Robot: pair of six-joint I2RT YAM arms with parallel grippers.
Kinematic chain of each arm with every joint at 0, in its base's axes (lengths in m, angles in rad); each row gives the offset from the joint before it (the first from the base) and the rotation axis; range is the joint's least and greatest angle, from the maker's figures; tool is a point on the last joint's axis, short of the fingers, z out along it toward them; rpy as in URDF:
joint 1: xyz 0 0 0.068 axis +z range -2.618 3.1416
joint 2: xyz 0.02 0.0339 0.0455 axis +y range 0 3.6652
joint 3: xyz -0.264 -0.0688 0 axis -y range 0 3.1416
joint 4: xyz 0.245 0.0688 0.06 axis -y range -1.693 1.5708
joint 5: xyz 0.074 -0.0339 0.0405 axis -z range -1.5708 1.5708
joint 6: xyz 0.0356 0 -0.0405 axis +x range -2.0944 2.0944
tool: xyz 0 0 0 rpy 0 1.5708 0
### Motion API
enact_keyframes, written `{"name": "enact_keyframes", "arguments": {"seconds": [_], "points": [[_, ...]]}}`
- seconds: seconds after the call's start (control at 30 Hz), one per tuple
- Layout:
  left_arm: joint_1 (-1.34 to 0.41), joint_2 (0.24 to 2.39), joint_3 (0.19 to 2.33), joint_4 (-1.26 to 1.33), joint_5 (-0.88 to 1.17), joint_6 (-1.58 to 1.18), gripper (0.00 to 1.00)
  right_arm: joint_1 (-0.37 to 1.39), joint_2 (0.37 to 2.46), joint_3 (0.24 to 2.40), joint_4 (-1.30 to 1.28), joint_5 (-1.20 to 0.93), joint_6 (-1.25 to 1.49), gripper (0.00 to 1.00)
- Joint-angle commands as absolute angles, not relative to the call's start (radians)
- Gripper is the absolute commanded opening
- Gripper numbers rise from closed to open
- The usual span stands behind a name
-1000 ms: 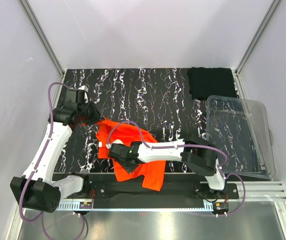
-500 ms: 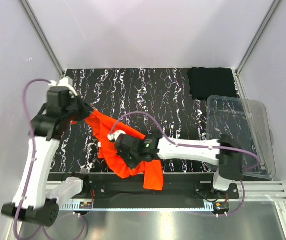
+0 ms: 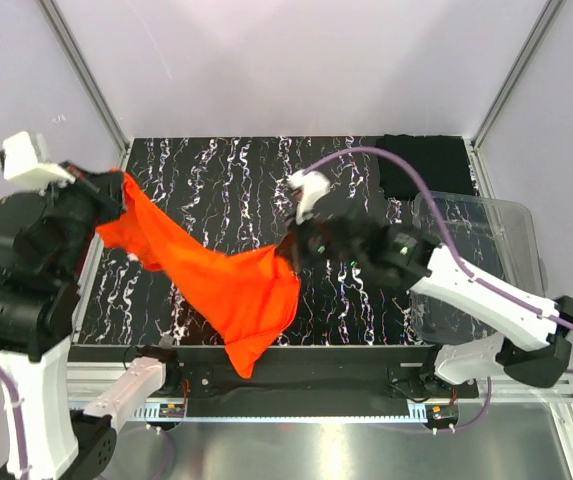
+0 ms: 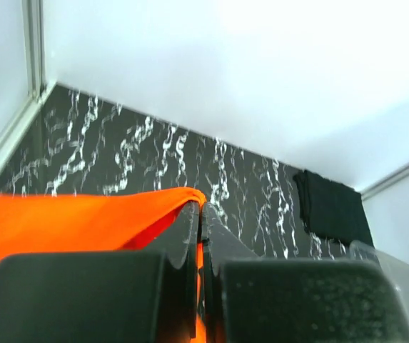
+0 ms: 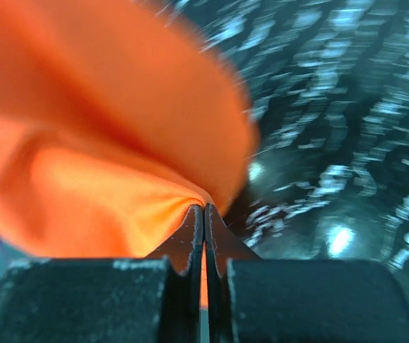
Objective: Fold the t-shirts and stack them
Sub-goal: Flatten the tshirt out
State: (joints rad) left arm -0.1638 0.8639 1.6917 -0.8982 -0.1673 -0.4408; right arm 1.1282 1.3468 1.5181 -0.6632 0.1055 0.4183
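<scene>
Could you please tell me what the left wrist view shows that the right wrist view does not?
Only the left wrist view shows the folded black t-shirt at the table's far right corner, the white back wall, and the left claw shut on an edge of the orange-red t-shirt. Only the right wrist view shows the right claw shut on a bunched fold of that shirt, against a blurred background. Both show the orange-red t-shirt pinched in a closed claw, with the black marbled table behind it.

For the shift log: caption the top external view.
The left gripper and right gripper hold the orange t-shirt stretched between them; black t-shirt lies far right.
</scene>
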Motion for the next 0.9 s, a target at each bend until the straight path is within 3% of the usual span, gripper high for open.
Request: {"name": "enact_keyframes", "arguments": {"seconds": [0.0,0.23,0.37,0.53,0.63,0.67,0.7,0.77,0.8,0.87], "points": [[-0.172,1.038,1.698,-0.786,-0.166,-0.385,0.0,0.937,1.298,1.403,-0.638,0.08,0.549,0.0],[-0.192,1.46,1.744,-0.628,-0.006,-0.371,0.0,0.588,1.373,1.327,-0.63,-0.03,0.523,0.0],[-0.192,1.776,1.967,-0.595,0.035,-0.333,0.0,0.384,1.54,1.379,-0.634,-0.09,0.485,0.0],[-0.152,2.11,2.229,-0.592,0.063,-0.325,0.0,0.23,1.886,1.619,-0.664,-0.141,0.436,0.0],[-0.117,2.213,2.298,-0.584,0.093,-0.359,0.03,0.215,2.093,1.874,-0.853,-0.108,0.358,0.0],[-0.112,2.221,2.298,-0.583,0.094,-0.36,0.21,0.213,2.146,1.943,-0.905,-0.089,0.33,0.0],[-0.109,2.214,2.289,-0.586,0.087,-0.359,0.34,0.212,2.231,2.074,-0.958,-0.068,0.327,0.03],[-0.11,2.185,2.232,-0.591,0.072,-0.342,0.61,0.207,2.296,2.188,-1.107,-0.005,0.322,0.15],[-0.109,2.133,2.205,-0.597,0.066,-0.338,0.67,0.201,2.316,2.235,-1.135,-0.002,0.313,0.26],[-0.112,2.064,2.089,-0.607,0.034,-0.328,0.79,0.201,2.292,2.208,-1.135,0.063,0.307,0.38]]}}
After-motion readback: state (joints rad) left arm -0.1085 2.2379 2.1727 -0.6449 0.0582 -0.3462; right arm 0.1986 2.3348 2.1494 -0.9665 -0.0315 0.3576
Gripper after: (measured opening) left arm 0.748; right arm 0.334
